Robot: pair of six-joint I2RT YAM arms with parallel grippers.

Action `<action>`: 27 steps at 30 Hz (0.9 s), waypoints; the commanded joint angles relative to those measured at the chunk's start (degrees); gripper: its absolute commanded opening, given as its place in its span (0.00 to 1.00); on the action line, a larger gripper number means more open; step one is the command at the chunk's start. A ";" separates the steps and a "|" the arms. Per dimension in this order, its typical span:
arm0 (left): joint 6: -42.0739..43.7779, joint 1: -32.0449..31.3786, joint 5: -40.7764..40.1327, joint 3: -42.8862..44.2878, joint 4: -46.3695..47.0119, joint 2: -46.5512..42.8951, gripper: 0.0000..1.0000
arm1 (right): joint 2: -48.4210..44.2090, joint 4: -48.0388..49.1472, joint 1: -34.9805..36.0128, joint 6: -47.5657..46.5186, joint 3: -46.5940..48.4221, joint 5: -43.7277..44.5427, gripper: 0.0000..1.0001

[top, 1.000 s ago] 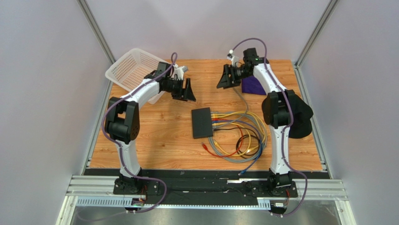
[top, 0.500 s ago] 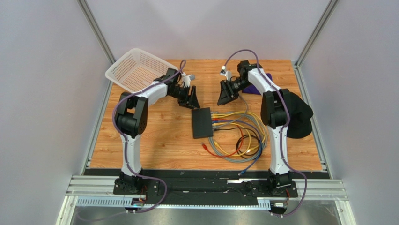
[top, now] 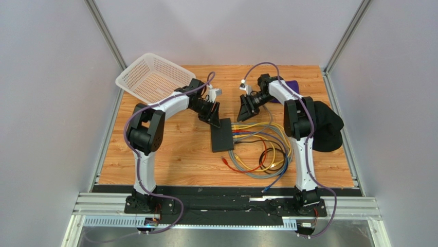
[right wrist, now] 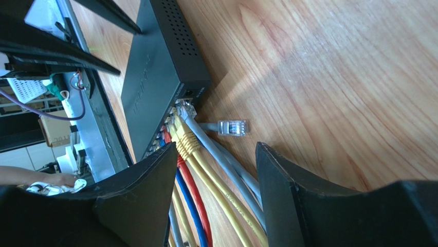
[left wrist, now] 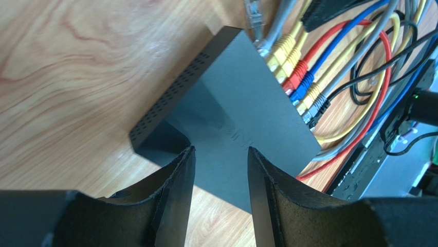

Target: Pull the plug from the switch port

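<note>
- Switch [top: 221, 135] lies flat at mid table [top: 169, 154], sockets facing right; one unit, unmoved.
- Plugs [left wrist: 295, 77]: about seven seated in it, with one loose plug [right wrist: 232, 127] alongside.
- Left gripper [left wrist: 221, 152] and right gripper [right wrist: 216, 149] have just closed in from the far side; approach looks nearly done, nothing pulled yet.
- Both: jaws spread, empty; left over its corner, right above the plug row.

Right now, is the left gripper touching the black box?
Cannot tell. In the left wrist view the left gripper overlaps the switch, but hovering and resting would look alike; the top view is no clearer.
</note>
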 commanded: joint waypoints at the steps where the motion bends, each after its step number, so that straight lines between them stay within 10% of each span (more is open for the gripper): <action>1: 2.48 -1.34 -2.66 -0.48 -0.69 -1.45 0.51 | 1.38 2.66 0.65 1.65 0.64 -4.71 0.60; 27: 5.29 -2.57 -7.76 -2.15 -2.10 3.47 0.50 | 3.93 -1.29 2.93 -1.75 2.83 -9.63 0.42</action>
